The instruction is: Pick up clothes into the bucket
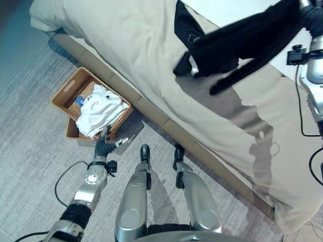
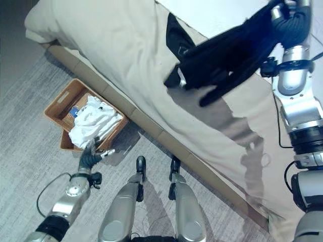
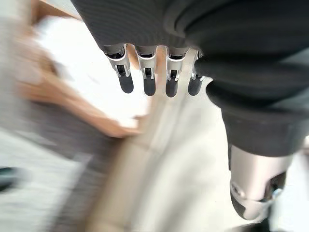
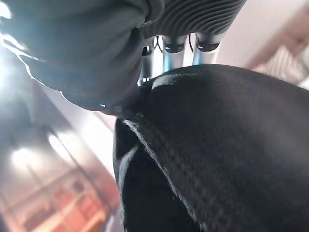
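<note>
A black garment [image 1: 237, 43] hangs in the air over the bed, stretched from my right hand [image 2: 290, 20] at the upper right down toward the middle of the bed. In the right wrist view the fingers [image 4: 174, 48] curl into the black cloth [image 4: 217, 154]. A brown wicker basket [image 1: 63, 96] stands on the floor beside the bed, with white clothes [image 1: 101, 111] piled in it. My left hand [image 1: 104, 146] hovers low by the basket's near corner; its fingers [image 3: 145, 79] are straight and hold nothing.
The bed [image 1: 126, 40] with a beige cover runs diagonally across the view, its wooden side rail [image 1: 151, 113] close behind the basket. Grey carpet [image 1: 30, 151] spreads around the basket.
</note>
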Tool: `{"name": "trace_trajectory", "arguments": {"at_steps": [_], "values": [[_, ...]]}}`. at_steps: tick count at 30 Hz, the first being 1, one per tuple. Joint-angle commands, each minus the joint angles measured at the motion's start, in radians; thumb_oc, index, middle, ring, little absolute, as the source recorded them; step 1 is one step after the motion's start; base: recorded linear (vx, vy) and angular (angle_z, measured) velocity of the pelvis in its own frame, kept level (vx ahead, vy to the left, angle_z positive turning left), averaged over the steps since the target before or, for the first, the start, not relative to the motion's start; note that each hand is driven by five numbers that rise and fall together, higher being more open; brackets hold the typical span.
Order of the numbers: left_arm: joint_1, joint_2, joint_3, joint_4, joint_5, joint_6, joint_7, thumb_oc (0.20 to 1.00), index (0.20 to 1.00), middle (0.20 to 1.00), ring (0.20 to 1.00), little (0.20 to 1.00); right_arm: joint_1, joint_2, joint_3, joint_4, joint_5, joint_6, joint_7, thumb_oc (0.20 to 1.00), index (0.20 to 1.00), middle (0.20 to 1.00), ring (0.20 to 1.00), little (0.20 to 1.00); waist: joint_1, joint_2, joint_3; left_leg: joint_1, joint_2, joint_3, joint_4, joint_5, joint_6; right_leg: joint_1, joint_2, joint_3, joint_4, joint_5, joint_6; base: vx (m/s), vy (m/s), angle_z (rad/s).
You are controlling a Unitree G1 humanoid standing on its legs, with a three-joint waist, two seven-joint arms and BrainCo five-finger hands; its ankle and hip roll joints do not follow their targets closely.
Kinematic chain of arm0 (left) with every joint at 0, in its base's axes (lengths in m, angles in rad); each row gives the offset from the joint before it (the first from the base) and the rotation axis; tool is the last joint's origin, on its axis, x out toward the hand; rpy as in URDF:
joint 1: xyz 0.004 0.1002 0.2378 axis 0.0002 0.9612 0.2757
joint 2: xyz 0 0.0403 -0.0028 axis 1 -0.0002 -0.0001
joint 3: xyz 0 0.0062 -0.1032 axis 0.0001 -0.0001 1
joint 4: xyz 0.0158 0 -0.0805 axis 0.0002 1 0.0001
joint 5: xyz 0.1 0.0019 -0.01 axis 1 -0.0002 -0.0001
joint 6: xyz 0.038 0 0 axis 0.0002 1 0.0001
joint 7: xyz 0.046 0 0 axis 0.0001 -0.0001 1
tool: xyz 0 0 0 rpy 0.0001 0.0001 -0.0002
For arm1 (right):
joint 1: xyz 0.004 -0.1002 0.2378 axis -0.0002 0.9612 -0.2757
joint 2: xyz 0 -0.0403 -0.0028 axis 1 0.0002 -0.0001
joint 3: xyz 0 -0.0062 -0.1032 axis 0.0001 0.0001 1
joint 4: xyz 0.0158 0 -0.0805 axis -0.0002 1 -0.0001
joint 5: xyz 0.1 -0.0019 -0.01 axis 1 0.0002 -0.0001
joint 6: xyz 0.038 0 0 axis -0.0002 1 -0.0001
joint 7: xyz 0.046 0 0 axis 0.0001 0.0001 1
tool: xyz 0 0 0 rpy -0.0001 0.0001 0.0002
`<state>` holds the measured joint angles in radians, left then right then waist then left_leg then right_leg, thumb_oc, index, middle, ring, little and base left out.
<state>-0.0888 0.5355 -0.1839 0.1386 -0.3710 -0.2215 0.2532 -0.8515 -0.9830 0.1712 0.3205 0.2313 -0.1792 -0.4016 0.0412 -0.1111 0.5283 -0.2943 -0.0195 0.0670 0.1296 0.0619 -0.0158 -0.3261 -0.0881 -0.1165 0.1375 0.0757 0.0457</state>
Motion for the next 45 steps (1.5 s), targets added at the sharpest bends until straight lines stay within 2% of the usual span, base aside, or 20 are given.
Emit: {"name": "trace_trajectory", "arguments": {"at_steps": [1,3,4,5,6,7,9,11,16,18,20,22,25,31,45], "values": [[-0.022,0.058,0.051,-0.147,-0.027,-0.087,-0.045,1.0,1.0,1.0,1.0,1.0,-0.018,-0.039,0.011,-0.068,0.032,-0.034,0.017,0.2,0.2,0.2,0.2,0.2,-0.011,0.0,-0.126,0.013,0.003,-0.057,0.045,-0.068,-0.015,0.065,-0.031,-0.018,0.002,-0.017,0.076,0.09,-0.018,-0.02],[-0.097,0.125,0.051,-0.273,-0.027,-0.094,-0.07,1.0,1.0,1.0,1.0,1.0,0.027,-0.039,0.018,-0.082,0.048,-0.02,0.071,0.2,0.2,0.2,0.2,0.2,-0.019,0.001,-0.179,0.061,0.004,-0.055,0.011,-0.065,-0.016,0.104,-0.031,-0.022,-0.022,-0.018,0.08,0.11,-0.006,-0.03],[-0.098,0.126,0.05,-0.274,-0.027,-0.094,-0.07,1.0,1.0,1.0,1.0,1.0,0.028,-0.04,0.016,-0.083,0.049,-0.02,0.071,0.2,0.2,0.2,0.2,0.2,-0.019,0.0,-0.179,0.059,0.003,-0.054,0.008,-0.058,-0.015,0.102,-0.032,-0.022,-0.025,-0.013,0.08,0.1,-0.014,-0.05],[-0.167,0.147,0.025,-0.325,-0.026,-0.083,-0.086,1.0,1.0,1.0,1.0,1.0,0.054,-0.039,0.021,-0.103,0.058,-0.007,0.106,0.2,0.2,0.2,0.2,0.2,-0.029,0.002,-0.215,0.085,0.005,-0.053,-0.012,-0.055,-0.015,0.124,-0.03,-0.027,-0.032,-0.015,0.082,0.03,-0.01,-0.05],[-0.168,0.147,0.023,-0.325,-0.026,-0.083,-0.086,1.0,1.0,1.0,1.0,1.0,0.058,-0.039,0.017,-0.105,0.058,-0.006,0.107,0.2,0.2,0.2,0.2,0.2,-0.028,0.001,-0.215,0.087,0.005,-0.054,-0.015,-0.054,-0.015,0.126,-0.03,-0.028,-0.033,-0.015,0.083,0.12,-0.014,-0.03],[-0.251,0.168,-0.038,-0.341,-0.008,-0.068,-0.107,1.0,1.0,1.0,1.0,1.0,0.074,-0.034,0.038,-0.114,0.065,0.005,0.148,0.2,0.2,0.2,0.2,0.2,-0.038,0.003,-0.249,0.126,0.008,-0.048,-0.041,-0.056,-0.017,0.161,-0.025,-0.029,-0.047,-0.023,0.085,0.06,-0.002,0.01],[-0.287,0.168,-0.06,-0.325,0.014,-0.055,-0.103,1.0,1.0,1.0,1.0,1.0,0.086,-0.034,0.04,-0.119,0.068,0.012,0.164,0.2,0.2,0.2,0.2,0.2,-0.043,0.003,-0.269,0.138,0.006,-0.045,-0.06,-0.045,-0.019,0.172,-0.024,-0.031,-0.063,-0.017,0.086,0.06,-0.005,0.03],[-0.375,0.205,-0.115,-0.332,0.065,-0.035,-0.12,1.0,1.0,1.0,1.0,1.0,0.083,-0.044,0.064,-0.134,0.077,0.025,0.197,0.2,0.2,0.2,0.2,0.2,-0.05,0.003,-0.302,0.163,0.01,-0.039,-0.086,-0.039,-0.023,0.195,-0.021,-0.034,-0.084,-0.013,0.092,0.08,-0.011,-0.04],[-0.559,0.208,-0.285,-0.263,0.032,-0.002,-0.173,1.0,1.0,1.0,1.0,1.0,0.035,-0.046,0.158,-0.133,0.078,0.058,0.246,0.2,0.2,0.2,0.2,0.2,-0.063,0.009,-0.37,0.23,0.017,-0.018,-0.121,-0.038,-0.028,0.255,-0.02,-0.029,-0.119,-0.005,0.102,0.08,0.005,-0.06],[-0.637,0.2,-0.379,-0.226,-0.043,0.012,-0.211,1.0,1.0,1.0,1.0,1.0,-0.008,-0.046,0.225,-0.134,0.075,0.071,0.269,0.2,0.2,0.2,0.2,0.2,-0.069,0.013,-0.406,0.263,0.019,-0.006,-0.127,-0.046,-0.028,0.286,-0.023,-0.022,-0.132,-0.004,0.106,0.09,0.018,-0.03],[-0.664,0.196,-0.408,-0.212,-0.073,0.016,-0.221,1.0,1.0,1.0,1.0,1.0,-0.02,-0.046,0.241,-0.137,0.075,0.074,0.273,0.2,0.2,0.2,0.2,0.2,-0.071,0.016,-0.417,0.275,0.02,-0.003,-0.13,-0.048,-0.028,0.296,-0.022,-0.02,-0.137,-0.004,0.107,0.07,0.013,-0.12],[-0.738,0.196,-0.496,-0.185,-0.153,0.031,-0.251,1.0,1.0,1.0,1.0,1.0,-0.053,-0.051,0.286,-0.161,0.075,0.078,0.286,0.2,0.2,0.2,0.2,0.2,-0.078,0.025,-0.445,0.301,0.018,0.002,-0.138,-0.054,-0.027,0.321,-0.022,-0.014,-0.146,-0.005,0.109,0.08,0.025,-0.18],[-0.77,0.19,-0.546,-0.164,-0.173,0.045,-0.268,1.0,1.0,1.0,1.0,1.0,-0.065,-0.052,0.299,-0.185,0.076,0.08,0.288,0.2,0.2,0.2,0.2,0.2,-0.08,0.029,-0.458,0.315,0.017,0.004,-0.14,-0.06,-0.026,0.333,-0.021,-0.01,-0.15,-0.006,0.109,0.04,0.011,-0.06],[-0.786,0.148,-0.579,-0.091,-0.161,0.066,-0.266,1.0,1.0,1.0,1.0,1.0,-0.065,-0.036,0.277,-0.268,0.097,0.063,0.282,0.2,0.2,0.2,0.2,0.2,-0.083,0.04,-0.479,0.345,0.016,0.007,-0.146,-0.066,-0.022,0.361,-0.02,-0.008,-0.16,-0.009,0.111,0.03,0.008,-0.03],[-0.743,-0.049,-0.524,0.144,0.059,0.107,-0.213,1.0,1.0,1.0,1.0,1.0,-0.07,0.009,0.203,-0.5,0.083,0.01,0.287,0.2,0.2,0.2,0.2,0.2,-0.101,0.048,-0.482,0.367,0.019,0.01,-0.142,-0.08,-0.015,0.378,-0.018,-0.001,-0.157,-0.024,0.106,0.0,0.0,0.0]]}}
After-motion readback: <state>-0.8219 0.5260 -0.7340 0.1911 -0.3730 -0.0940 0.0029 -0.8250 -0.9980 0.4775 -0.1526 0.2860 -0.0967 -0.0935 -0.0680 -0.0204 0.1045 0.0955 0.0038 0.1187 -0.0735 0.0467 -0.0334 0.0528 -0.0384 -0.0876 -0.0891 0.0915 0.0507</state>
